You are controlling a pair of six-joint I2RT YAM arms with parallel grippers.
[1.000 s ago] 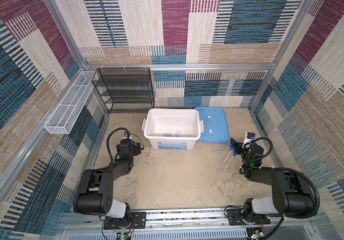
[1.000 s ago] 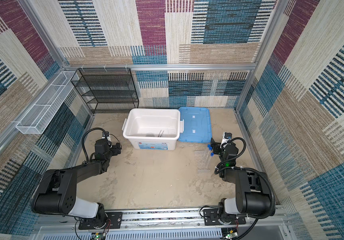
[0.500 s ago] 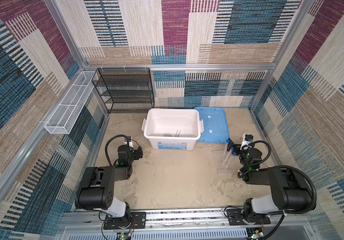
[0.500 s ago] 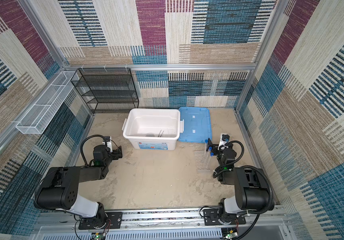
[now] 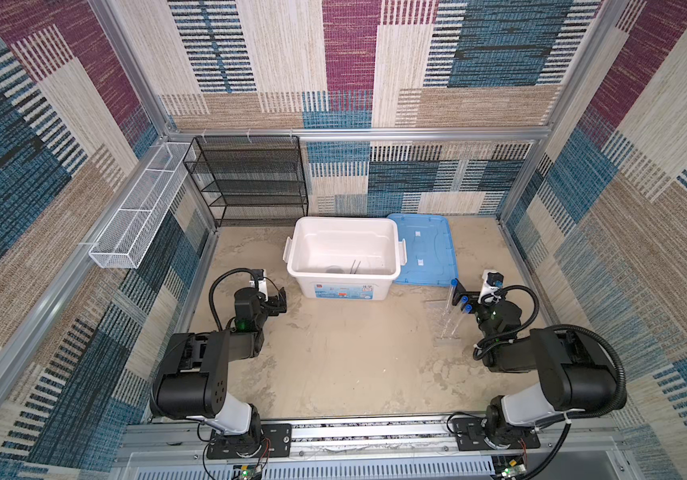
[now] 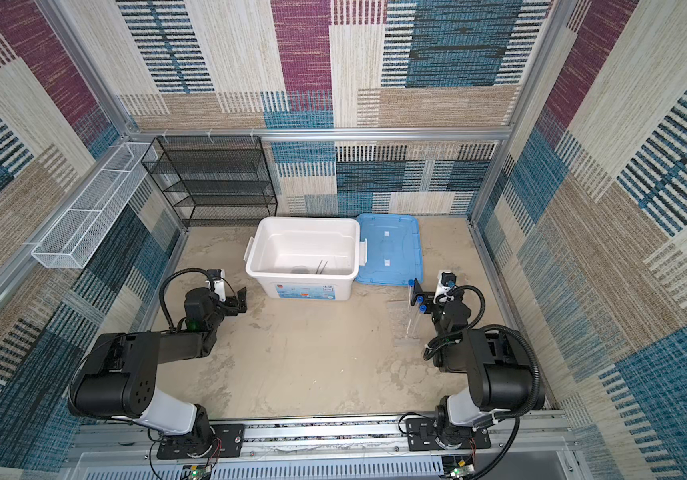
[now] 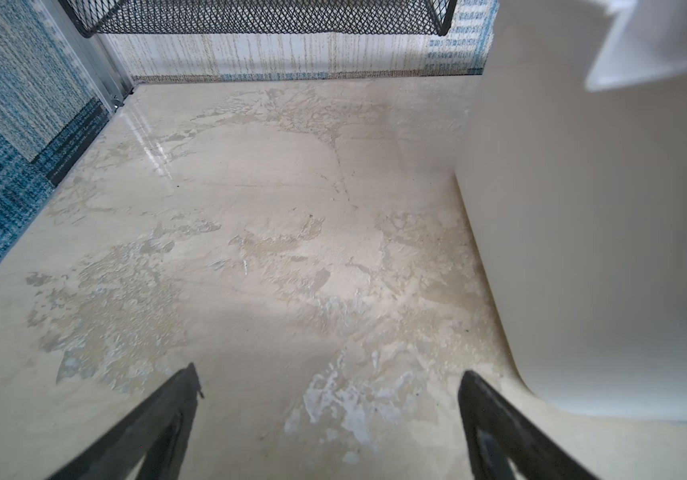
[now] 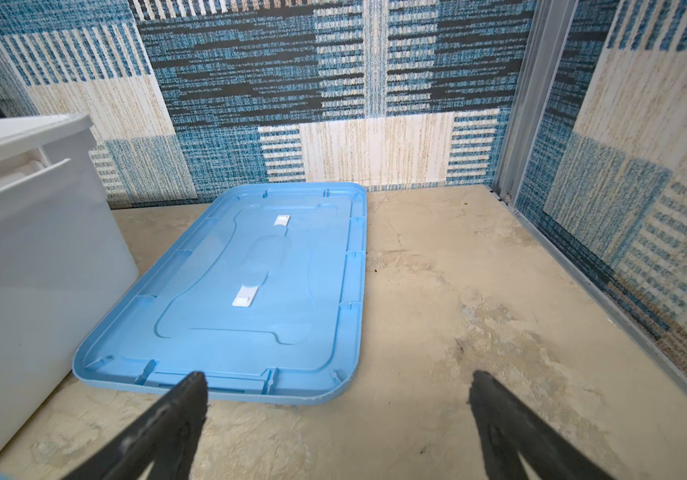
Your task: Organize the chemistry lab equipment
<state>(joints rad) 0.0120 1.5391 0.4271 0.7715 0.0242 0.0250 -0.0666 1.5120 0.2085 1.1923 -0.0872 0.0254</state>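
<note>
Three clear blue-capped test tubes (image 5: 463,298) (image 6: 419,298) stand in the transparent tube rack (image 5: 446,337) (image 6: 407,338) on the right of the floor. My right gripper (image 5: 468,297) (image 6: 427,297) (image 8: 338,376) sits just beside their caps, open and empty. Thin metal tools (image 5: 354,267) (image 6: 322,267) and a small round thing (image 5: 333,270) lie in the white tub; I cannot tell them apart. Left of the tub, my left gripper (image 5: 280,303) (image 6: 242,301) (image 7: 329,374) is open over bare floor. No droppers are in view.
The big white tub (image 5: 344,222) (image 7: 583,249) (image 8: 22,270) stands at the back middle. The flat blue lid (image 5: 425,249) (image 8: 258,291) lies on its right. A black mesh shelf (image 5: 250,178) stands at the back left, and a white wire basket (image 5: 138,216) hangs on the left wall.
My left gripper has drawn back toward the front and opened a little wider. The right wrist has shifted slightly frontward beside the tubes. The rack has not moved, but one tube's blue cap now stands farther back, apart from the other two.
</note>
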